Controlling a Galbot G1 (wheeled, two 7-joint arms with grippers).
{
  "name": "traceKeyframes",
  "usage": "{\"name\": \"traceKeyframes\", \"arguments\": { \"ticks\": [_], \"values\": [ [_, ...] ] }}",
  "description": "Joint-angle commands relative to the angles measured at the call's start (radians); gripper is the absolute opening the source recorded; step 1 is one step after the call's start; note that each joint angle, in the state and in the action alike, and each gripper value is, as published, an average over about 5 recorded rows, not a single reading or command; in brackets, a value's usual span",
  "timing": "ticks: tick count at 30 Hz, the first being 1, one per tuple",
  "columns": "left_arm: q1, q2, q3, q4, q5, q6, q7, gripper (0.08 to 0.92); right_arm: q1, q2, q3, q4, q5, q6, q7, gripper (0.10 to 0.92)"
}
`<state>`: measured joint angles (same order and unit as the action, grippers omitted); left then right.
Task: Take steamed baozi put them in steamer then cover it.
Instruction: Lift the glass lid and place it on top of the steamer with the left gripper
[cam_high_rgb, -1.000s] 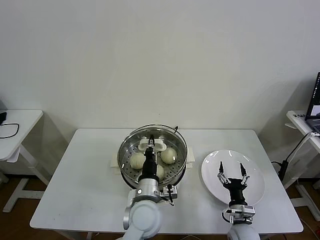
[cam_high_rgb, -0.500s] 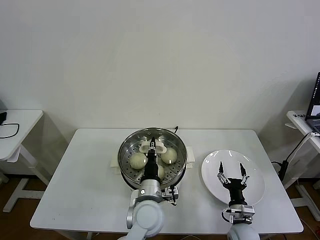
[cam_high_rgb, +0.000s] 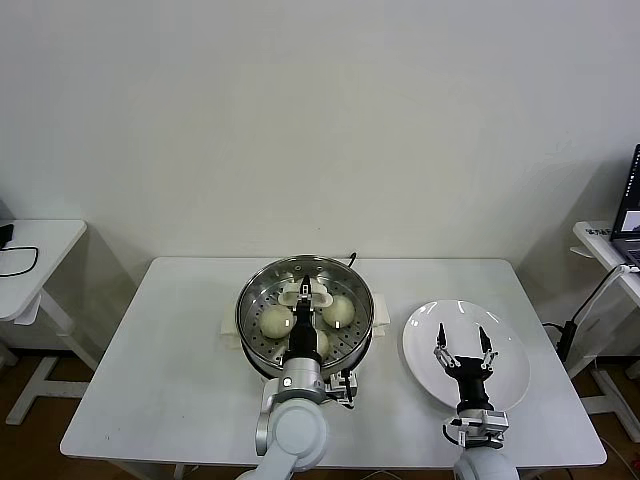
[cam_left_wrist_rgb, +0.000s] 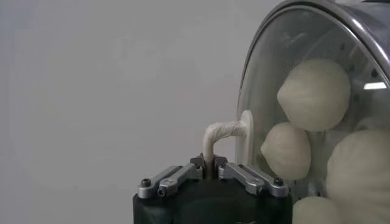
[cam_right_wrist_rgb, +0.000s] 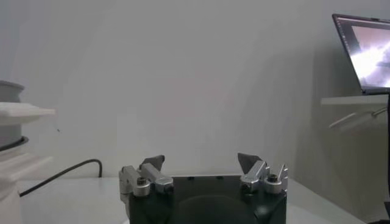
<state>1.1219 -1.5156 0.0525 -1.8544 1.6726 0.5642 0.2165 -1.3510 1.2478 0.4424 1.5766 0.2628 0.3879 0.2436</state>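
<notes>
The left gripper (cam_high_rgb: 304, 298) is clenched on the white handle (cam_high_rgb: 304, 291) of the lid (cam_high_rgb: 345, 275), and the lid sits over the steamer (cam_high_rgb: 250, 330) in the middle of the table (cam_high_rgb: 160, 370). Through the glass you can count the buns (cam_high_rgb: 276, 320) on the perforated tray; the wrist view shows them (cam_left_wrist_rgb: 314, 94) pressed up close behind the dome, with the handle (cam_left_wrist_rgb: 226, 131) pinched right at the jaws. All inside, none left on the plate (cam_high_rgb: 510, 350).

Over on the right, the right gripper (cam_high_rgb: 463, 350) hangs above that plate with its fingers spread wide, holding nothing. It looks idle.

So this reads as the last step: seating the lid. To do it well, the rim wants to land level all round the pot's lip, not cocked up on one side. From the head view it looks centred, though whether the metal rim is fully down I cannot tell. Best to lower straight, no sideways drag, since the pot could skid on its white base. Let go only once the lid carries its own weight, then open the fingers fully and draw straight back clear of the handle, so the lid isn't snagged and tipped.
</notes>
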Motion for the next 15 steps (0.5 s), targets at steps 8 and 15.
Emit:
{"name": "traceKeyframes", "arguments": {
  "ticks": [8, 15],
  "values": [
    [0.014, -0.002, -0.003, -0.033, -0.008, -0.004, 0.025, 0.34, -0.001, -0.004, 0.001, 0.003, -0.001, 0.001, 0.001, 0.823],
    [0.069, 0.036, 0.008, -0.135, -0.058, 0.0, 0.026, 0.545, 0.004, -0.006, -0.001, 0.006, -0.001, -0.002, 0.003, 0.823]
  ]
}}
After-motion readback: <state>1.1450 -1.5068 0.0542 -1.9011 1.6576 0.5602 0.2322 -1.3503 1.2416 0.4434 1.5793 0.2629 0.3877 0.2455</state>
